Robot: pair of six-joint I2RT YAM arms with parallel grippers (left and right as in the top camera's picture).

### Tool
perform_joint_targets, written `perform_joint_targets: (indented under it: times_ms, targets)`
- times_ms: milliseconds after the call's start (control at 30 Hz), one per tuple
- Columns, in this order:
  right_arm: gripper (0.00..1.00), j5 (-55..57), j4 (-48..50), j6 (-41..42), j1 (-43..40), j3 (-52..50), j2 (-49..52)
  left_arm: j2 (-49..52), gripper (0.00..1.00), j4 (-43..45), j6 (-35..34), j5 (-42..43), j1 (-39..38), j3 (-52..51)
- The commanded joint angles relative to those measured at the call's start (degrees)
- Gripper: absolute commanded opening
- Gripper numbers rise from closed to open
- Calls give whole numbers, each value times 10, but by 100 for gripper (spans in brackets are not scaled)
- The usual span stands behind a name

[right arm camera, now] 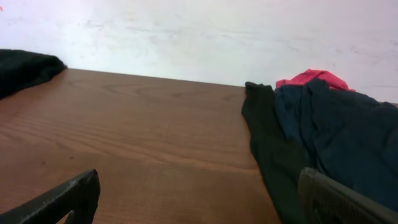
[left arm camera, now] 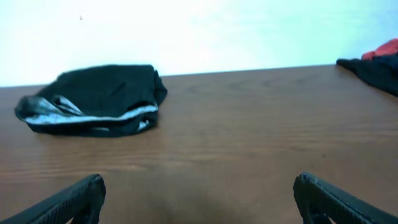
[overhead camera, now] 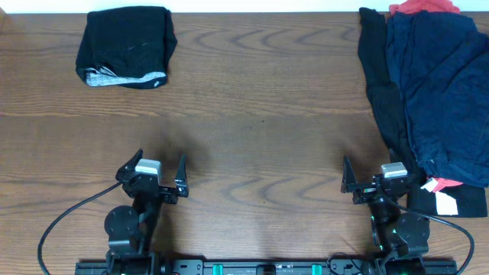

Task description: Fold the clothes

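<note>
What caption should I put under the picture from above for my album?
Left gripper and right gripper sit open; folded black shorts lie far left, a pile of clothes lies right.

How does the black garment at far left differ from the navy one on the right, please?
The black shorts are folded into a compact bundle; the navy garment lies spread and rumpled. The shorts lie alone; the navy garment overlaps other clothes. Both are dark fabric.
</note>
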Motion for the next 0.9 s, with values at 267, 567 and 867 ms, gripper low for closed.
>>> perform_joint_targets:
  times_ms: [267, 567, 867]
  targets:
    - [99, 6, -3, 10, -7, -1, -3, -61, 98, -8, 6, -18, -2, -41]
    - [99, 6, -3, 10, -7, -1, -3, -61, 98, -24, 3, -17, -2, -41]
    - [99, 6, -3, 10, -7, -1, -3, -59, 98, -22, 3, -18, -2, -41]
